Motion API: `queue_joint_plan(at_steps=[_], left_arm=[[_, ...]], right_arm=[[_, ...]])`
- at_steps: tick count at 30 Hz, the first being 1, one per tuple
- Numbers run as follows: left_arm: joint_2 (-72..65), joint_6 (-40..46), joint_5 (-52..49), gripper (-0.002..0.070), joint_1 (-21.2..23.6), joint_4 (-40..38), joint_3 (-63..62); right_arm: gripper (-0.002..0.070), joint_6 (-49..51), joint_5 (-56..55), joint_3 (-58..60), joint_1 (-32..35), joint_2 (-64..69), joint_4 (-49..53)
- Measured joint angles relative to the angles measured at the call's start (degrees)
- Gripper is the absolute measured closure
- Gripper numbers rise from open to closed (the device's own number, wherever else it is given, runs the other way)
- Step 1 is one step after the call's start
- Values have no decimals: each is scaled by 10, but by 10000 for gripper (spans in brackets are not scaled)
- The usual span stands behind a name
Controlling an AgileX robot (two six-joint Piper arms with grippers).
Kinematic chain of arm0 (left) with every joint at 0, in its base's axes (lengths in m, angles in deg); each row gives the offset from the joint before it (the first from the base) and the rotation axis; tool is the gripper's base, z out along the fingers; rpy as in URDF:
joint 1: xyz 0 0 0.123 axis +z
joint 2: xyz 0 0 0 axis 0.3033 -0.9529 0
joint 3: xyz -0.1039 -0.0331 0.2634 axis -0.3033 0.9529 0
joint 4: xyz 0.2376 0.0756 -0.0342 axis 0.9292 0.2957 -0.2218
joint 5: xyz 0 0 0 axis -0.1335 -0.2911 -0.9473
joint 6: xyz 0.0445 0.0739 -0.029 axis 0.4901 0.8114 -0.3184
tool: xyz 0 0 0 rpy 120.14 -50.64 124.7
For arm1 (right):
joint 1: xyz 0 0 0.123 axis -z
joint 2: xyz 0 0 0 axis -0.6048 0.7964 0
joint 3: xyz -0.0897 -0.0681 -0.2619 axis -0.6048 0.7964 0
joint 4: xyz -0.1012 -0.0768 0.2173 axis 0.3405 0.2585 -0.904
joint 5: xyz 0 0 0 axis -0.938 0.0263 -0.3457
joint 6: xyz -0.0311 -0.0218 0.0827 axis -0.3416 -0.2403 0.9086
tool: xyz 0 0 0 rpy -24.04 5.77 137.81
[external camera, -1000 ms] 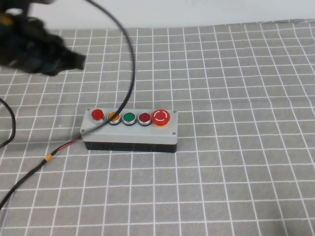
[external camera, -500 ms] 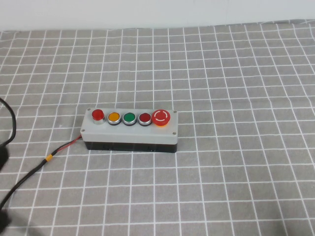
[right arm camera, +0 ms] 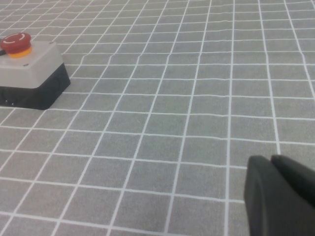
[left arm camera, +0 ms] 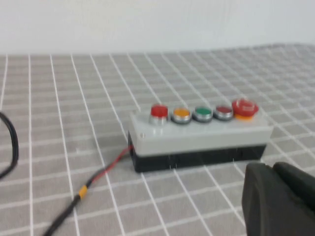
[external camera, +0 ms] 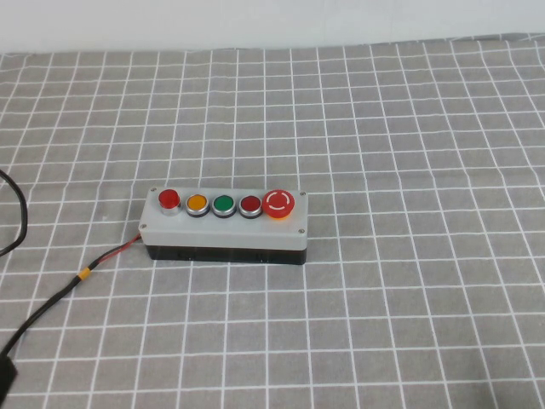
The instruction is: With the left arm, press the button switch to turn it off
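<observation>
The grey box [external camera: 223, 228] stands left of the table's middle with five buttons in a row. The button switch [external camera: 169, 199] is the small bright-red button at its left end; it also shows in the left wrist view [left arm camera: 158, 111]. My left gripper [left arm camera: 273, 169] shows in its wrist view, shut and empty, high over the cloth and well back from the box on my side. My right gripper [right arm camera: 270, 160] is shut and empty, far to the right of the box. A bit of the left gripper shows at the high view's lower left corner.
Orange [external camera: 197, 204], green [external camera: 223, 204] and darker red [external camera: 249, 204] buttons and a large red mushroom button [external camera: 278, 203] follow in the row. A thin black cord with red wires [external camera: 81, 274] runs from the box's left end toward the front left. Grey checked cloth covers the table.
The left arm, above the table's far left one second ago, has pulled back almost out of the high view. The box and buttons have not moved.
</observation>
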Motion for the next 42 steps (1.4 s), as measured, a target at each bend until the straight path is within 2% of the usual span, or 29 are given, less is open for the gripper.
queue_joint_plan(at_steps=[6, 8, 14, 18, 22, 30, 42], left_arm=[[0, -1, -7, 678, 0, 13, 23], [0, -2, 20, 678, 0, 31, 41], [0, -39, 297, 678, 11, 98, 154], [0, -63, 351, 678, 42, 108, 176], [0, -70, 309, 678, 60, 112, 177], [0, -79, 110, 678, 62, 117, 178], [0, -92, 103, 678, 62, 113, 178]], right_arm=[[692, 0, 0, 0, 0, 0, 0], [692, 0, 0, 0, 0, 0, 0], [692, 0, 0, 0, 0, 0, 0], [692, 0, 0, 0, 0, 0, 0], [692, 0, 0, 0, 0, 0, 0], [692, 0, 0, 0, 0, 0, 0], [692, 0, 0, 0, 0, 0, 0]])
